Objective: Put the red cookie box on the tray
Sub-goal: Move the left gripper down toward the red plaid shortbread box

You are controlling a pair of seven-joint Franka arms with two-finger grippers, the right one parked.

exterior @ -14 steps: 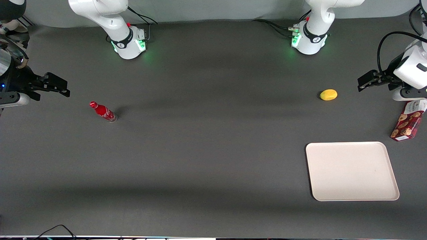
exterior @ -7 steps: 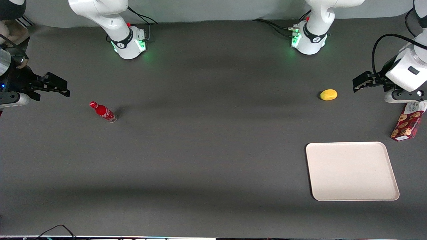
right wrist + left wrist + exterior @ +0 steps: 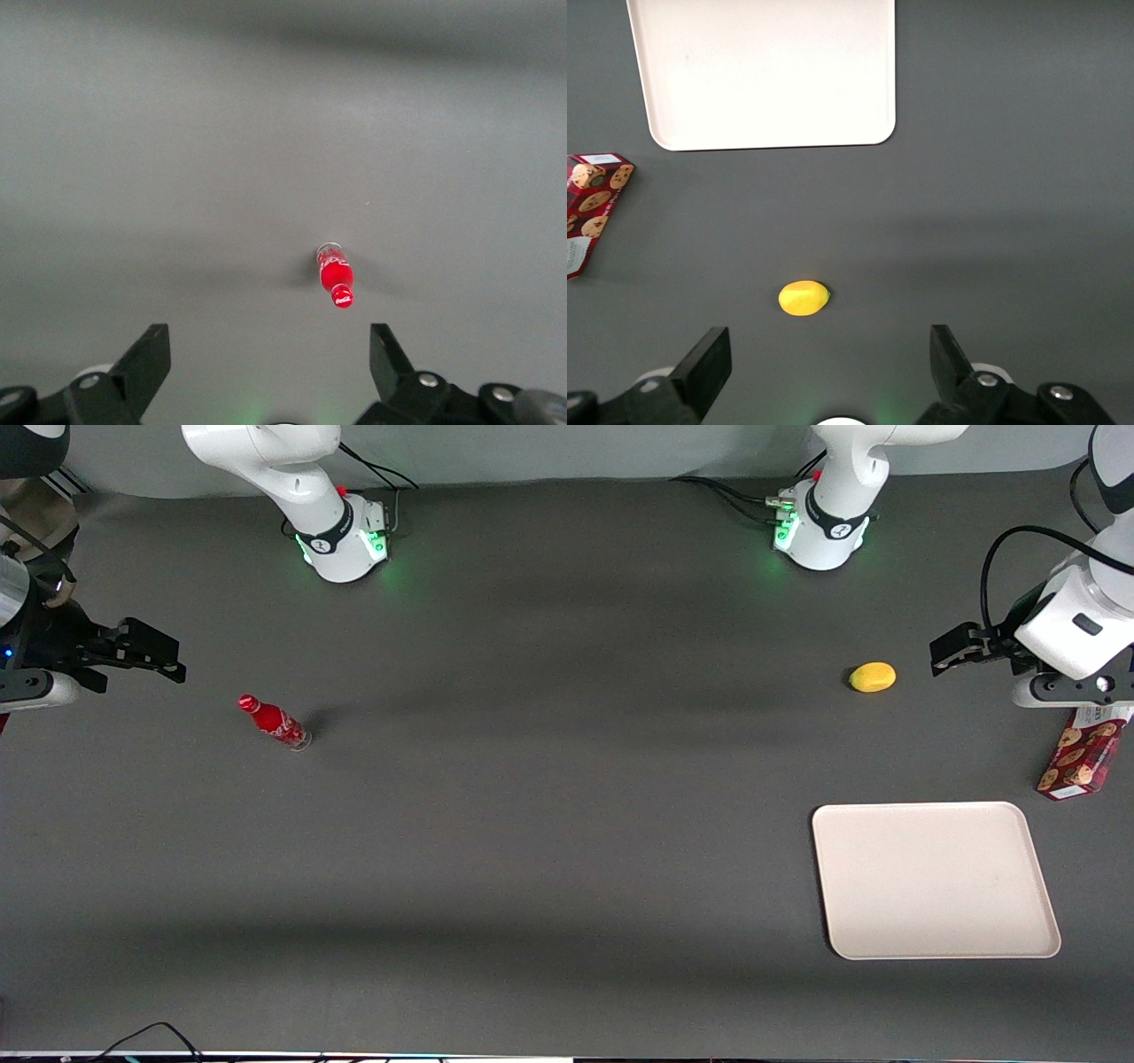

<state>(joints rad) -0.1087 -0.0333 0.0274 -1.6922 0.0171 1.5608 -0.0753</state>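
Note:
The red cookie box (image 3: 1075, 758) lies on the table at the working arm's end, its white-label end partly hidden under my wrist; it also shows in the left wrist view (image 3: 594, 207). The cream-white tray (image 3: 935, 881) lies nearer the front camera than the box, a short gap from it, and also shows in the left wrist view (image 3: 762, 71). My left gripper (image 3: 953, 652) hangs open and empty above the table, between the box and a yellow lemon (image 3: 873, 677). Its fingers (image 3: 709, 363) stand wide apart with nothing between them.
The lemon (image 3: 803, 297) lies on the dark table farther from the front camera than the tray. A red bottle (image 3: 275, 723) stands toward the parked arm's end of the table and shows in the right wrist view (image 3: 335, 276). Both arm bases stand at the table's back edge.
My left gripper has shifted a little toward the lemon, and the wrist now covers more of the box's label end. The box, tray, lemon and bottle have not moved.

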